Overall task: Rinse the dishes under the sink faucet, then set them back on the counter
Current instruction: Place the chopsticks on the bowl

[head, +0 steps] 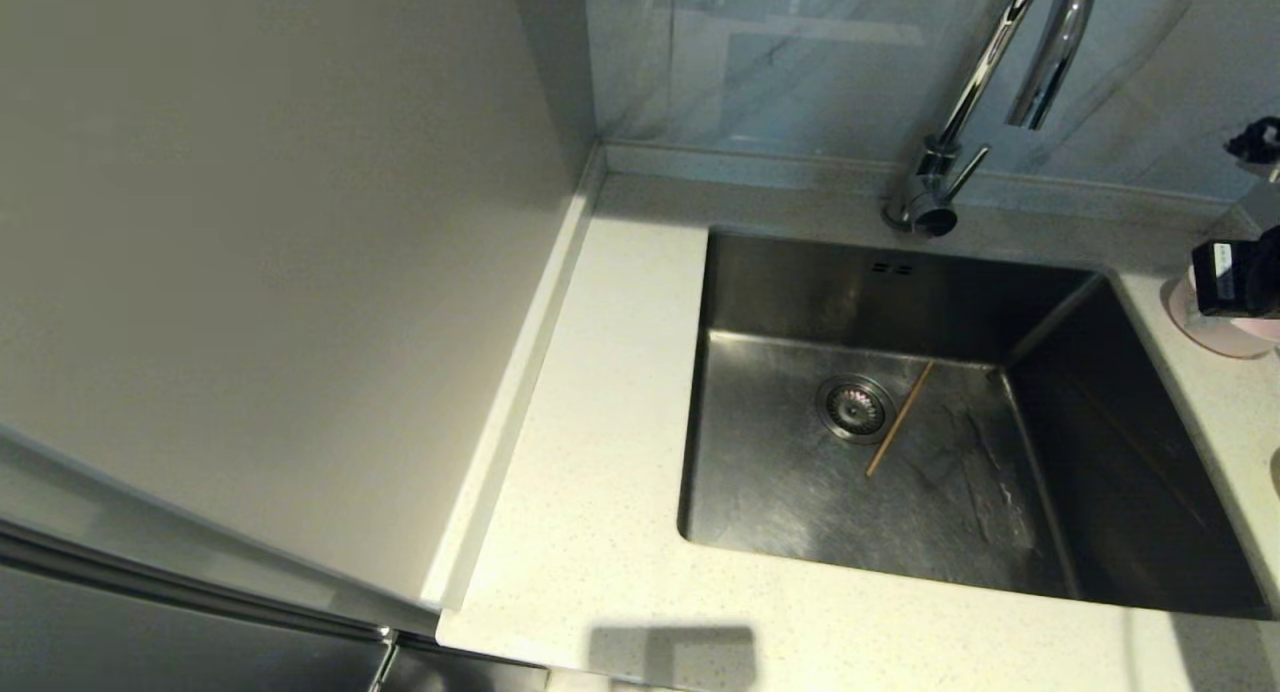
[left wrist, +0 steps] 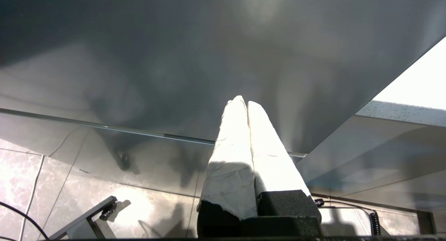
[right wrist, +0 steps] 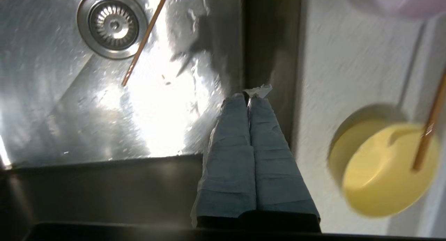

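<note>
Chopstick trouble is our main worry; one chopstick (head: 900, 418) lies flat on the sink (head: 780, 492) floor just beside the drain strainer (head: 855, 408), and a thin stick flat on wet steel is a nasty pick; we'd guess the wrapped fingertips skid off it or nudge it onto the strainer.

Our right gripper (right wrist: 248, 98) hangs over the sink's right wall, fingers pressed together and holding nothing; if it goes down clenched like that it just pushes the stick around.

On the counter (head: 600, 472) to the right sit the yellow-green bowl (right wrist: 385, 169) with the second chopstick (right wrist: 428, 129) leaning across its rim, and the pink bowl (right wrist: 404, 2) further back; a careless swing of that arm could knock the leaning stick off or bump the faucet (head: 985, 82).

Our left gripper (left wrist: 246, 103) is parked low beside the cabinet front, also clamped on nothing.
</note>
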Controlling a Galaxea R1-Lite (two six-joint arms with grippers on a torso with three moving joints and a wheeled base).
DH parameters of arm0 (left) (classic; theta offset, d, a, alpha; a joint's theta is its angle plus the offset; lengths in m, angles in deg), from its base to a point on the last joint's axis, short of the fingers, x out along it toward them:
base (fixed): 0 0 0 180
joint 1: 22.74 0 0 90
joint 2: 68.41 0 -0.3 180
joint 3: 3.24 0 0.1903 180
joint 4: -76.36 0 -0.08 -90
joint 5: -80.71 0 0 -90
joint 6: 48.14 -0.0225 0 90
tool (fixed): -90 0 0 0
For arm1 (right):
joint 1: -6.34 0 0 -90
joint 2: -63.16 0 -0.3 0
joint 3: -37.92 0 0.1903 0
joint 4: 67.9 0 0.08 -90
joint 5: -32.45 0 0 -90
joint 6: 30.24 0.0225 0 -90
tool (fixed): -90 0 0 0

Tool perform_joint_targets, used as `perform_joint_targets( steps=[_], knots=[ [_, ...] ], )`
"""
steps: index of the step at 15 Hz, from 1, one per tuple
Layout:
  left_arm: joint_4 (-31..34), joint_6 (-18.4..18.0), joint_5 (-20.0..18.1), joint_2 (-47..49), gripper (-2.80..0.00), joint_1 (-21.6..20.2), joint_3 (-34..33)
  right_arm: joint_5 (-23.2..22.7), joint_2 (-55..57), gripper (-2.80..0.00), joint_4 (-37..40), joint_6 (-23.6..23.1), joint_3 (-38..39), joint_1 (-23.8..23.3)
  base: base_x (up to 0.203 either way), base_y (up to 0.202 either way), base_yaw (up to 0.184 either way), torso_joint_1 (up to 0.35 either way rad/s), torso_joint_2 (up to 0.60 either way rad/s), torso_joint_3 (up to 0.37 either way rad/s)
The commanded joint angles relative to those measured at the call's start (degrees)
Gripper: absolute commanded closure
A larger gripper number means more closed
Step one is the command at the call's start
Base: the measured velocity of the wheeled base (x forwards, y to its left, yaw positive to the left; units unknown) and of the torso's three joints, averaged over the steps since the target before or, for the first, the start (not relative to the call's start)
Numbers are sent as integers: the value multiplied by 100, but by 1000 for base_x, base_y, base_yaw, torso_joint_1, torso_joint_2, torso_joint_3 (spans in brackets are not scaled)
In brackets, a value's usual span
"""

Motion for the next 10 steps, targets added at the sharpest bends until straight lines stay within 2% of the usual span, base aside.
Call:
perform_joint_targets(
  steps=[1,6,10],
  knots=[
    [-2,2,3,-18,0,0,0,8,151,0,260,188,-216,31,0,0,0,0,0,0],
    [-2,2,3,-18,0,0,0,-6,495,0,1480,1275,-1077,274,0,0,0,0,0,0],
    [-2,2,3,-18,0,0,0,2,1138,0,1815,1655,-1458,706,0,0,0,0,0,0]
  ],
)
